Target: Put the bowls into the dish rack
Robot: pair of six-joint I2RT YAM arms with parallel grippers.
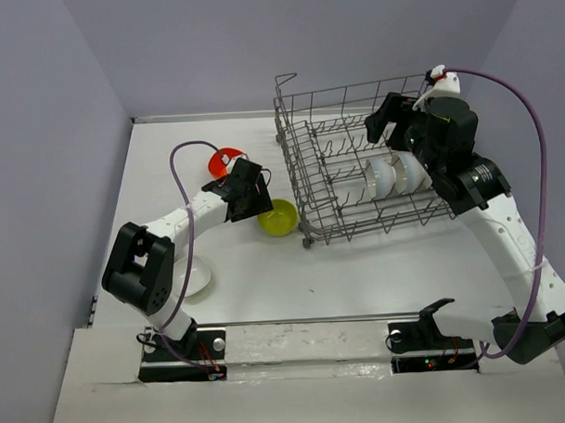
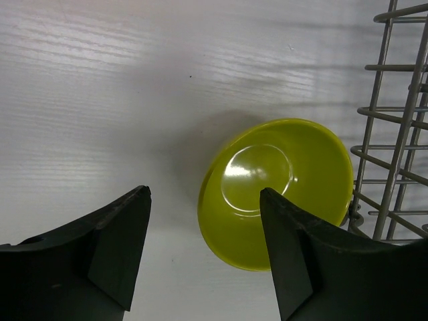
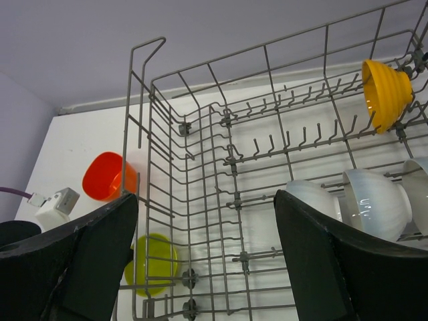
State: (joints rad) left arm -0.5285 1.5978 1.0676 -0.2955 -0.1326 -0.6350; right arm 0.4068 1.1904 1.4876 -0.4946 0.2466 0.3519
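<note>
White worktop (image 1: pixel 294 276) is enclosed by pale lavender walls. Toward its right the dish rack (image 1: pixel 298 165) is set, with white bowls (image 1: pixel 394 173) propped on edge inside and an orange-yellow bowl (image 3: pixel 386 93) lodged at its far side. The lime green bowl (image 1: pixel 277 217) is found on the worktop just beside the rack's near left corner. The left gripper (image 1: pixel 252 196) is held over it with jaws spread wide, nothing grasped. A red-orange bowl (image 1: pixel 221 163) is seen behind, and a lone white bowl (image 1: pixel 197 276) is partly hidden by the left arm. The right gripper (image 3: pixel 206 200) is poised above the rack, wide apart and empty.
</note>
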